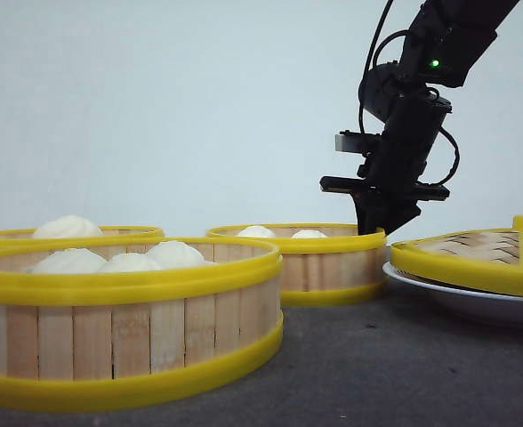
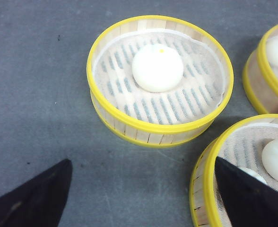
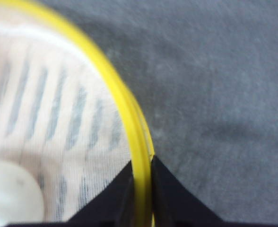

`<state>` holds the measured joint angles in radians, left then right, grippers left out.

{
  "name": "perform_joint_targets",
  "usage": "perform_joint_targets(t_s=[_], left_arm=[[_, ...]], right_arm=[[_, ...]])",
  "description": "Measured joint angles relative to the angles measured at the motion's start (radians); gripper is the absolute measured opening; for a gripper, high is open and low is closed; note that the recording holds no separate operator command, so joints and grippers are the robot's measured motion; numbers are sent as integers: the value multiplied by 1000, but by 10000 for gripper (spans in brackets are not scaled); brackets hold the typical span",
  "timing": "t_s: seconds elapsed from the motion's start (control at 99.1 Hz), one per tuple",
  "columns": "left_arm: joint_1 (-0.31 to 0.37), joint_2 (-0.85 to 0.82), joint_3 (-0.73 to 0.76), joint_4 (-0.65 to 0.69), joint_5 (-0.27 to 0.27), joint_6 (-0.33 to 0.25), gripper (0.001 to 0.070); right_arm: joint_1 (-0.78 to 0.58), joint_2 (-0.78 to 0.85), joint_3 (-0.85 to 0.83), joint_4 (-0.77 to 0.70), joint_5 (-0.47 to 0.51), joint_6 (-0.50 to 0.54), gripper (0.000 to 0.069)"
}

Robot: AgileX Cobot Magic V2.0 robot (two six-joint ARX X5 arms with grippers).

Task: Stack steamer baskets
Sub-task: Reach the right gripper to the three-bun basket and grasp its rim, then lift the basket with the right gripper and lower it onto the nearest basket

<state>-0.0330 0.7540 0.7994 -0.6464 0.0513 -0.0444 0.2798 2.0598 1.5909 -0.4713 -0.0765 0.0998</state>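
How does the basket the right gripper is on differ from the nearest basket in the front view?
The gripped basket sits further back, its rim pinched by the right gripper; the nearest basket stands free. Two buns show above the gripped basket's rim, three above the nearest's. Both have slat walls and yellow rims.

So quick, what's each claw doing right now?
Left claw: open, holding nothing.
Right claw: shut on the yellow rim of a round wooden-slat steamer basket.

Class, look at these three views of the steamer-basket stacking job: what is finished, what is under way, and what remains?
Done: nothing is stacked; all three baskets sit separately on the table. In hand: the right tool has its fingers either side of the yellow rim of the far basket. The left tool hangs open above the table. Left: lift that basket and stack it, then stack the near basket and left-rear basket.
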Motion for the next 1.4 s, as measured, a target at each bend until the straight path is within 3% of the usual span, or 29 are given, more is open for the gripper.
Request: perform_joint_targets(t_s=[0.212, 0.414, 0.575, 0.797, 1.12, 1.402], left_arm=[[0, 0, 0, 0, 0, 0, 590], [0, 0, 0, 0, 0, 0, 590], [0, 0, 0, 0, 0, 0, 590], [0, 0, 0, 0, 0, 0, 590], [0, 0, 0, 0, 0, 0, 590], [0, 0, 0, 1, 0, 0, 590]], right_arm=[[9, 11, 55, -14, 4, 37, 28], [10, -19, 180, -142, 9, 108, 28], [10, -106, 209, -262, -72, 113, 28], [16, -222, 209, -356, -211, 53, 28], [74, -350, 209, -571, -216, -44, 28], [211, -350, 154, -519, -212, -68, 28]])
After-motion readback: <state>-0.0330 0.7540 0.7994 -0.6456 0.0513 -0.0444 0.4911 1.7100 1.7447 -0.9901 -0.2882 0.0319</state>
